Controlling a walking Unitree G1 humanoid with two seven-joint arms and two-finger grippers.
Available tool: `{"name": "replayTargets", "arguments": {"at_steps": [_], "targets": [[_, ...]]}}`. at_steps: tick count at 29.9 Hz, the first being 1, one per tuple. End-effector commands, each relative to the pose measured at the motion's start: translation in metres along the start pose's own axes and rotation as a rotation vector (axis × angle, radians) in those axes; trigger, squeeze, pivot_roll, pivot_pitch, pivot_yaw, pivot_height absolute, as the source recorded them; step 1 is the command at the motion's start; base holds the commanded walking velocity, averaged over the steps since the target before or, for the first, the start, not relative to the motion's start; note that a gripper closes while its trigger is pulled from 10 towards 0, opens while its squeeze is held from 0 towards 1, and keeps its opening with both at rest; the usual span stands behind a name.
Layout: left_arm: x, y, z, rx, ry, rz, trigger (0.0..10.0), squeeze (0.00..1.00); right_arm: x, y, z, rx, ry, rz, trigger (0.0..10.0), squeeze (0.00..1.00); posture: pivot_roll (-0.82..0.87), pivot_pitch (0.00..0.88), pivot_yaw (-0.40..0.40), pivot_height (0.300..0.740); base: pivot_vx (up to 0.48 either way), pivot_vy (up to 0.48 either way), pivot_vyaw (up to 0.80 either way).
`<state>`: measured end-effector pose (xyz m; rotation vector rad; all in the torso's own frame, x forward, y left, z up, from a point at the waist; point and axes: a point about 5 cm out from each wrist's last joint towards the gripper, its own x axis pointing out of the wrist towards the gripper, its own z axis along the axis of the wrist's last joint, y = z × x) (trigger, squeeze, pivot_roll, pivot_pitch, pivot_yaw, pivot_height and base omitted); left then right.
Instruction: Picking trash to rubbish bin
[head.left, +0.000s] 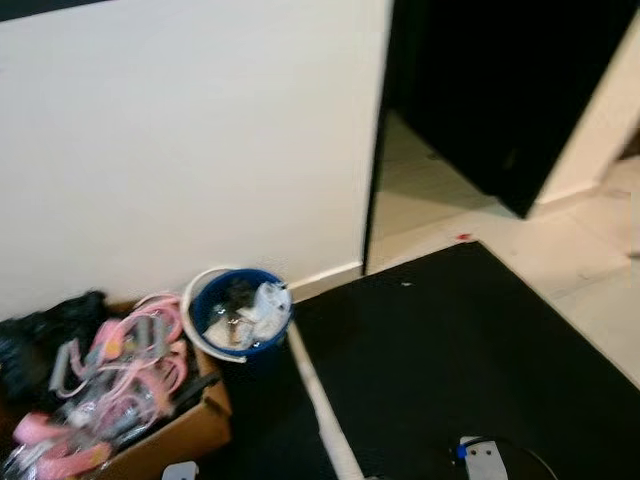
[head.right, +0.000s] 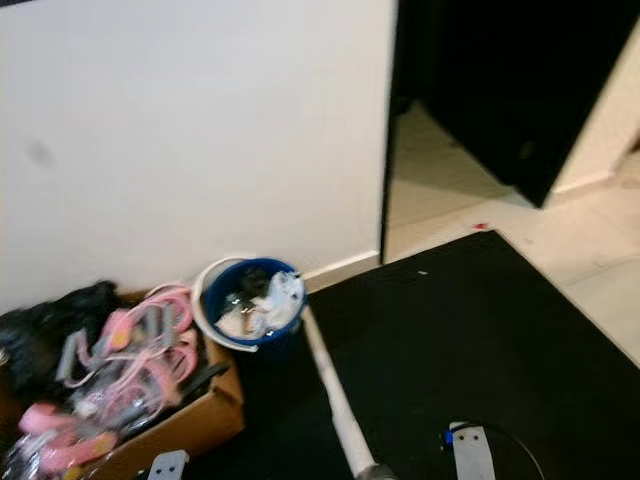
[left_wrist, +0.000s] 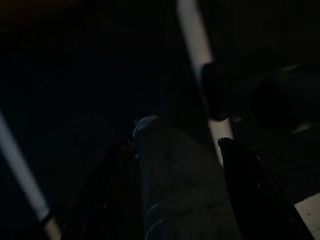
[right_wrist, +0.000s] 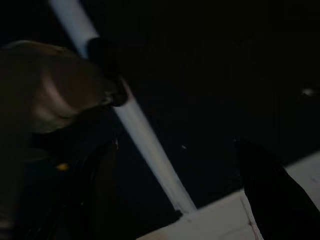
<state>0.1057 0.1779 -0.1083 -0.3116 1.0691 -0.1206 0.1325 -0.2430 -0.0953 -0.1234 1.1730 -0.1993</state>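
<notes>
The rubbish bin (head.left: 238, 312) is a blue bucket with a white rim. It stands on the floor against the white wall and holds crumpled paper and wrappers. In the dark left wrist view my left gripper (left_wrist: 175, 195) has its two black fingers (left_wrist: 248, 190) against the sides of a grey, rounded piece of trash (left_wrist: 172, 175) that fills the gap between them. My right gripper (right_wrist: 180, 195) hangs open over the black mat, nothing between its fingers (right_wrist: 262, 185). Silver parts of my left arm (head.left: 180, 470) and right arm (head.left: 480, 455) show at the bottom edge.
A cardboard box (head.left: 185, 425) full of pink hangers sits left of the bin, with a black bag (head.left: 40, 335) behind it. A strip of white tape runs along the black mat (head.left: 450, 350). A dark doorway (head.left: 480, 90) opens at the right.
</notes>
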Motion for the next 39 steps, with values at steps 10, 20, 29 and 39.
{"name": "replayTargets", "arguments": {"at_steps": [10, 20, 29, 39], "targets": [[-0.003, 0.004, -0.009, 0.012, 0.036, 0.019, 10.0, 0.0, 0.0, 0.007, -0.003, 0.004, 0.013, 0.018, 10.0, 0.0, -0.07, 0.051, 0.095, 0.74, 0.0, 0.0, -0.77], [-0.002, 0.004, -0.004, 0.028, 0.024, 0.026, 10.0, 0.0, 0.0, 0.008, -0.003, 0.006, 0.012, 0.017, 10.0, 0.0, -0.08, 0.048, 0.096, 0.74, 0.0, 0.0, -0.77], [-0.001, 0.003, 0.0, 0.043, 0.019, 0.028, 10.0, 0.0, 0.0, 0.008, -0.002, 0.007, 0.011, 0.017, 10.0, 0.0, -0.08, 0.046, 0.095, 0.74, 0.0, 0.0, -0.77], [0.001, 0.001, 0.002, 0.049, 0.014, 0.019, 10.0, 0.0, 0.0, 0.008, 0.001, 0.001, 0.005, 0.017, 10.0, 0.0, -0.08, 0.039, 0.089, 0.74, 0.0, 0.0, -0.77]]}}
